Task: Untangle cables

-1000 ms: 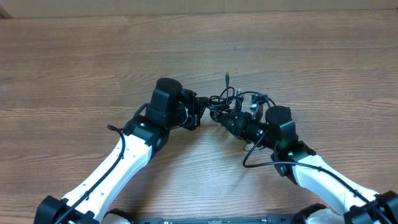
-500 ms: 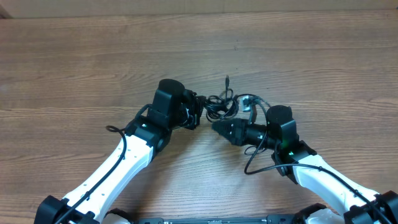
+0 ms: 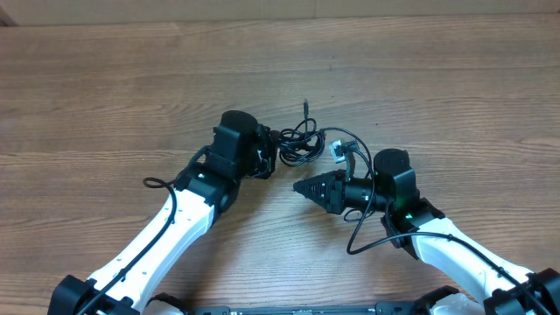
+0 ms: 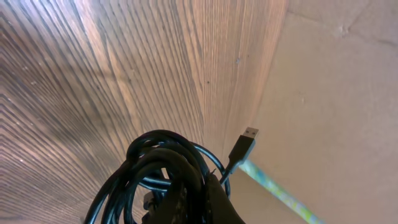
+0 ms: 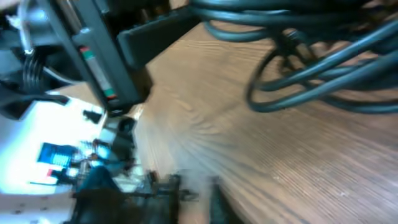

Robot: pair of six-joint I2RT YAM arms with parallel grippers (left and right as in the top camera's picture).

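Overhead view: left gripper (image 3: pixel 269 156) is clamped on the cables (image 3: pixel 299 144), one tangled bunch held above the wooden table (image 3: pixel 131 87); right gripper (image 3: pixel 304 187) sits near, clear of them, jaw state not discernible. Recommended: hold the left clamp firm, take one loose end with the right, draw outward slowly. Count: two grippers, one tangle, one plug end visible, USB plug (image 4: pixel 247 142); cord count indeterminate
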